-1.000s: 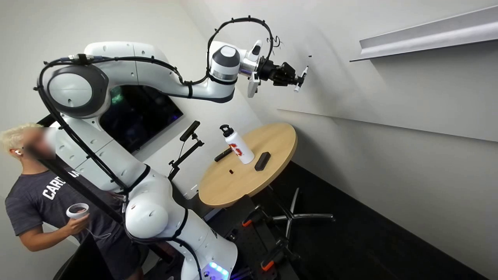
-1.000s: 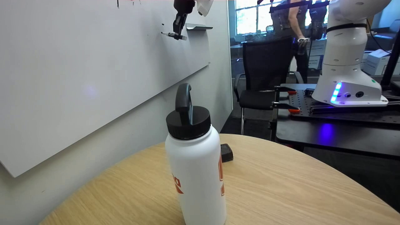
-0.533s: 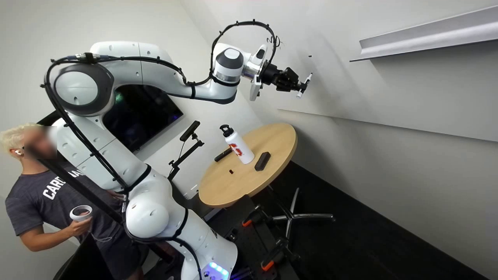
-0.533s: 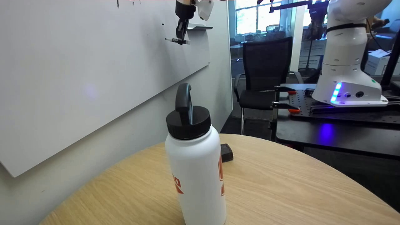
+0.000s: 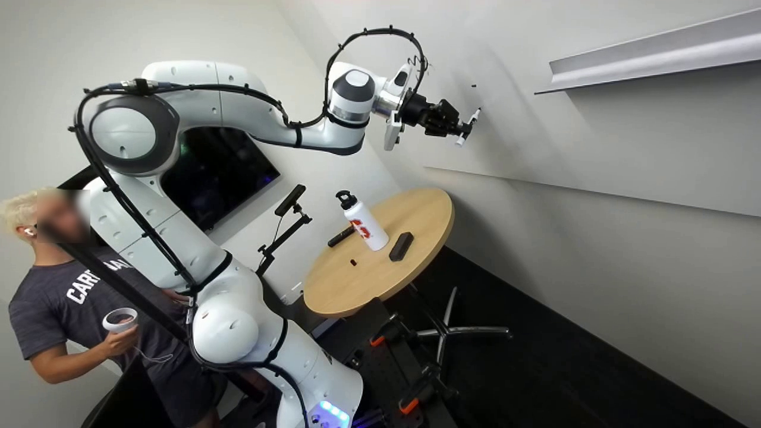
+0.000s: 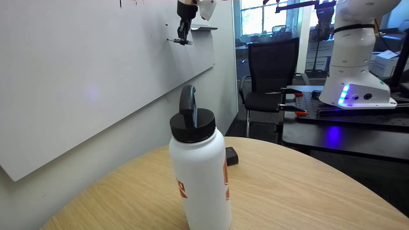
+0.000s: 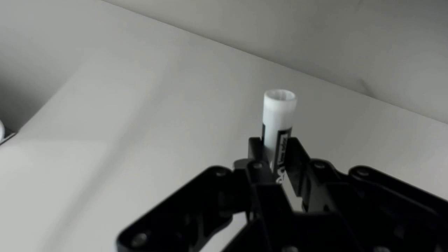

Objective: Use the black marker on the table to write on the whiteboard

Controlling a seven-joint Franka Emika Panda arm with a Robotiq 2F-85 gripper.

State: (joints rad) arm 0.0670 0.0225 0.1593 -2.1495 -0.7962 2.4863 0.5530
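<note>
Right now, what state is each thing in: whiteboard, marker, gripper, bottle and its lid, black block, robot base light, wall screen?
Whiteboard: bears a few dark marks
Marker: held aloft, looks uncapped, contact with the whiteboard unclear
Gripper: closed around the marker
Bottle: upright on the table
Black lid: on the bottle, loop handle raised
Black block: lying on the table
Base light: lit blue
Wall screen: dark, on or off unclear

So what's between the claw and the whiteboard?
The marker: the claw grips it, and its tip end sticks out toward the whiteboard in both exterior views. I can't tell if it touches.
</note>
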